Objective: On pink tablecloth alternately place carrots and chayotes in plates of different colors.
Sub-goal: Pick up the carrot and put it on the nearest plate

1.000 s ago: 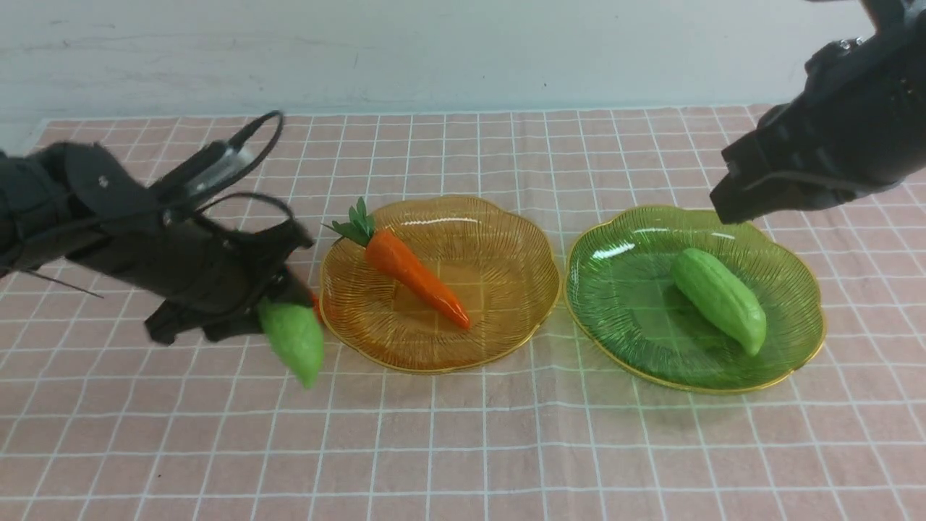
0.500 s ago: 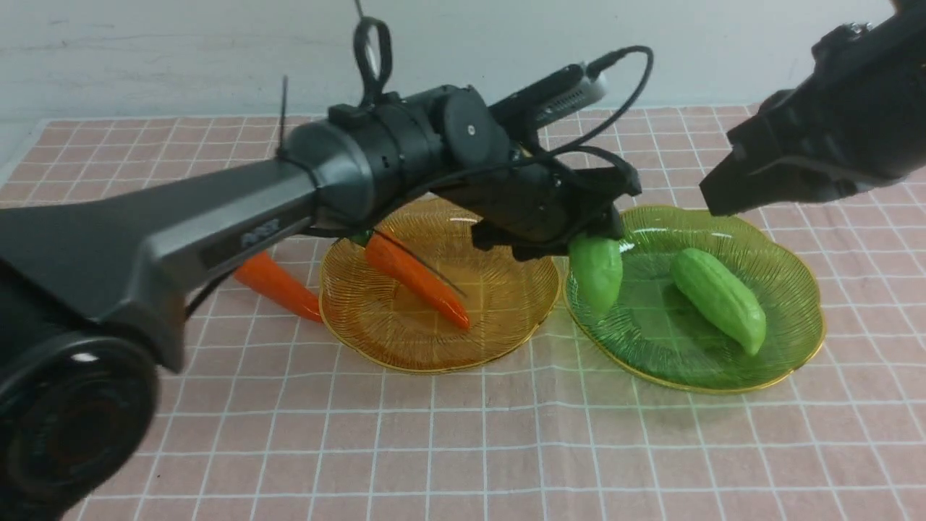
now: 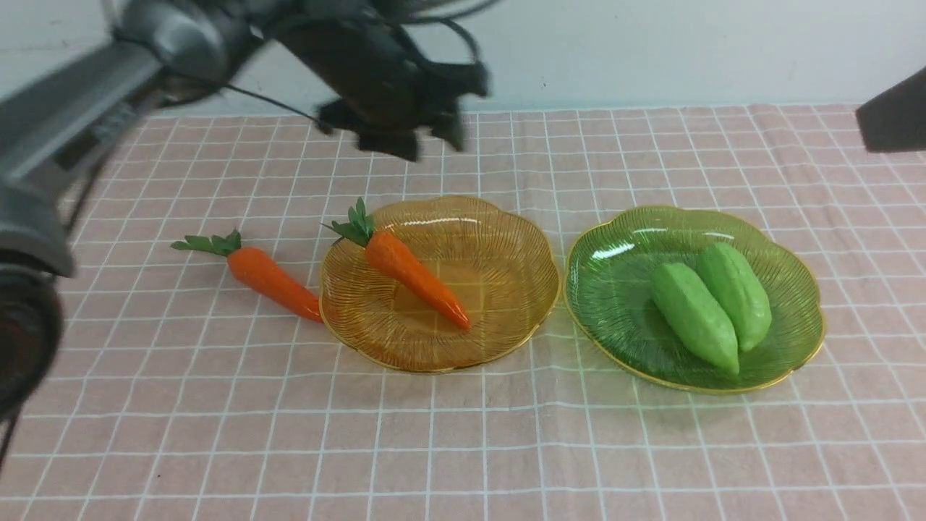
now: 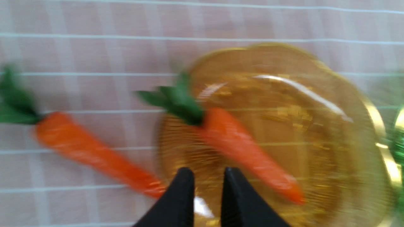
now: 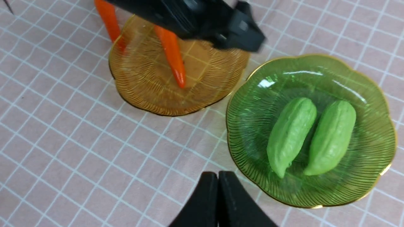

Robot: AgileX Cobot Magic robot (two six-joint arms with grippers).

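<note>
Two light-green chayotes lie side by side in the green plate. One carrot lies in the amber plate. The other carrot lies on the pink tablecloth, its tip against the amber plate's left rim. My left gripper hangs high behind the amber plate, blurred; in the left wrist view its jaws stand slightly apart and empty. My right gripper is shut and empty, above the cloth by the green plate's near rim.
The left arm slants across the upper left. Only a dark corner of the right arm shows at the right edge. A pale wall runs behind the cloth's far edge.
My left gripper carried a chayote from left of the amber plate to the green plate, let it go, then rose and swung back left. My right arm drew back to the right.
</note>
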